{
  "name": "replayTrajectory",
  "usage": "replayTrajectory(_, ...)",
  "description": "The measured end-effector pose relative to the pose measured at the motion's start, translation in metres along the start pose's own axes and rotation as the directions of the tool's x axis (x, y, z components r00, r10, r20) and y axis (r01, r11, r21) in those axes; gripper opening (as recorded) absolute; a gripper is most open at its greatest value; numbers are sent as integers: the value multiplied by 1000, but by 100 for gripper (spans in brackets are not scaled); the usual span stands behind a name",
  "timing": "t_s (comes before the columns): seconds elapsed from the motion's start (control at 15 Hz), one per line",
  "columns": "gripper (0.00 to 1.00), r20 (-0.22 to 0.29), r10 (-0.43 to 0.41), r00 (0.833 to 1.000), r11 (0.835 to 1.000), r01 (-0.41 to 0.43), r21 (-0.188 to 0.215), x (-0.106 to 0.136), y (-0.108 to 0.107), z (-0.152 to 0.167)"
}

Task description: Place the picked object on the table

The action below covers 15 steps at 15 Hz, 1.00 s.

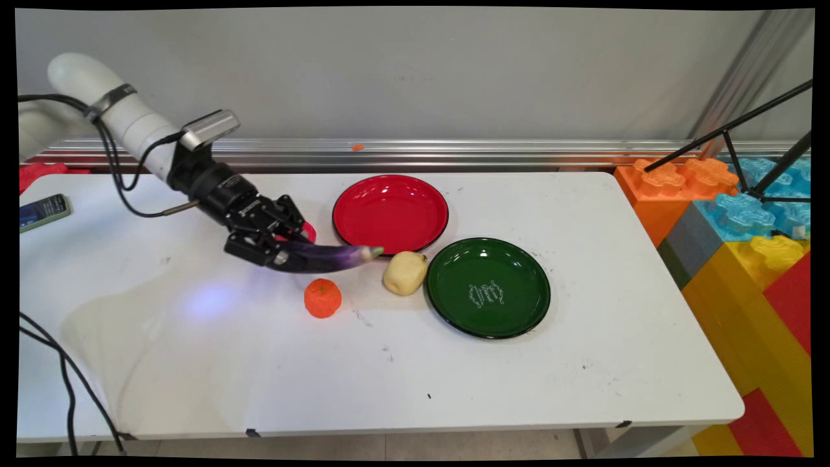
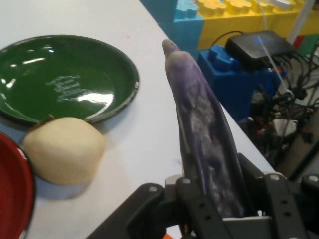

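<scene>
My gripper (image 1: 285, 250) is shut on the thick end of a long purple eggplant (image 1: 331, 257), held above the table with its tip pointing right toward the red plate (image 1: 390, 212). In the hand view the eggplant (image 2: 202, 129) rises from between the fingers. A pale yellow fruit (image 1: 405, 272) lies just past its tip, between the red plate and the green plate (image 1: 487, 287). Below the eggplant an orange fruit (image 1: 322, 298) rests on the table. The hand view shows the yellow fruit (image 2: 64, 149) next to the green plate (image 2: 60, 77).
A phone (image 1: 42, 211) lies at the table's left edge. Large coloured toy bricks (image 1: 746, 233) are stacked off the table's right end, with a black tripod above them. Black cables hang at the near left corner.
</scene>
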Motion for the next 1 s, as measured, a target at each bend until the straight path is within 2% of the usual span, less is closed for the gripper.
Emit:
replayTrajectory(0.53, 0, 25, -2, 1000, 999, 3, -50, -18, 26, -6)
replayTrajectory(1.0, 0, 44, -9, 999, 998, 12, -66, -31, 35, -2)
